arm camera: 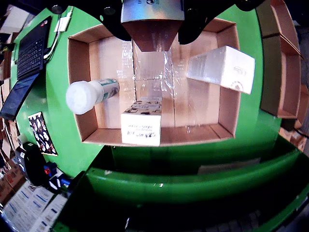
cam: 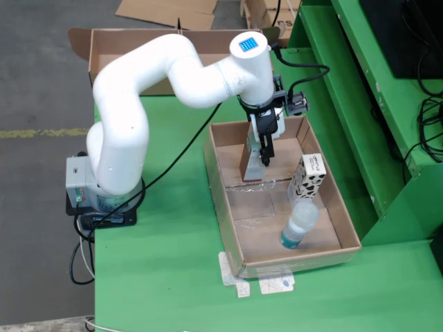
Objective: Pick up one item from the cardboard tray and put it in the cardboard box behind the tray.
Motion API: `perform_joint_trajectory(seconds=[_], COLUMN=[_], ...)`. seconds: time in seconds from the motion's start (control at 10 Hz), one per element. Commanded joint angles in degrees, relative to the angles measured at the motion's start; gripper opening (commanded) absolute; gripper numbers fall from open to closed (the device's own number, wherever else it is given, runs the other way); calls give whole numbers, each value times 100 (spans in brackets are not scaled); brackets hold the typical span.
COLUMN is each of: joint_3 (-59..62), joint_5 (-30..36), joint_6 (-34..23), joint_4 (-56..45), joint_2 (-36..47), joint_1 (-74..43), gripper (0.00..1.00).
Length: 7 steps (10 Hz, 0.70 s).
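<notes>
End effector (arm camera: pixel 152 34) clamped on brown box (cam: pixel 252 160) | over cardboard tray (cam: pixel 332 200) | bottle (cam: pixel 299 224) standing inside

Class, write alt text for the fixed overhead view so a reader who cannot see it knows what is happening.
A white robot arm on a green table reaches into an open cardboard tray, its claw closed on a brown box at the far end. A spotted carton and a white-capped bottle also sit in the tray; another cardboard box stands behind.
</notes>
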Motion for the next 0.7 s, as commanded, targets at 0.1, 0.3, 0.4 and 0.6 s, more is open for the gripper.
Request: perform_joint_trajectory(seconds=[0.1, 0.3, 0.4, 0.6], joint_3=[5247, 5247, 5247, 5247], joint_5=[-327, -498, -498, -527], joint_6=[72, 135, 135, 151], joint_4=[-1956, -1892, -1892, -1822], joint_2=[-205, -41, -41, -38], joint_1=[310, 511, 511, 531], gripper=[0, 0, 0, 0])
